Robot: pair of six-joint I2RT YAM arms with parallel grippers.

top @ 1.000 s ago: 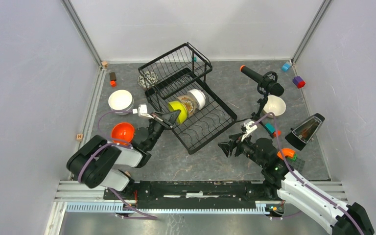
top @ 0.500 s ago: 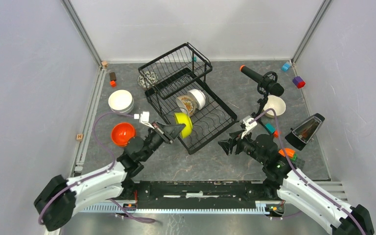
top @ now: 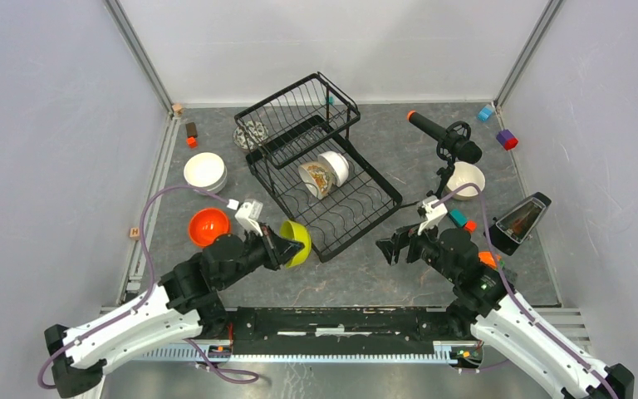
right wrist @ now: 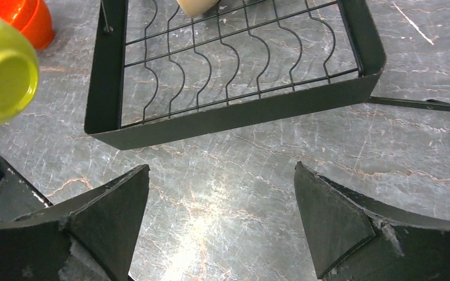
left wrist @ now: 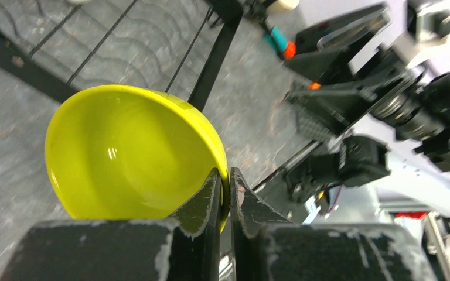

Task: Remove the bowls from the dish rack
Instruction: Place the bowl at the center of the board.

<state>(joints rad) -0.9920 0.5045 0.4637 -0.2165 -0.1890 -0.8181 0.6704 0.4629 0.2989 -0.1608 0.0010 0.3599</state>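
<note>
Lime bowl (left wrist: pixel 123 152), inside seen from left wrist, underside from right wrist

Soft, even light casts faint shadows; the lime bowl (left wrist: pixel 129 152) shows glare, and the left wrist view's background is blurred.

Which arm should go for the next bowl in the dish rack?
Right. The right gripper is open and empty, facing the near edge of the dish rack; the left gripper is shut on the rim of the lime green bowl.

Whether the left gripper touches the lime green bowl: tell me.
Touching. The left wrist view shows the left gripper clamped on the rim of the lime green bowl.
</note>
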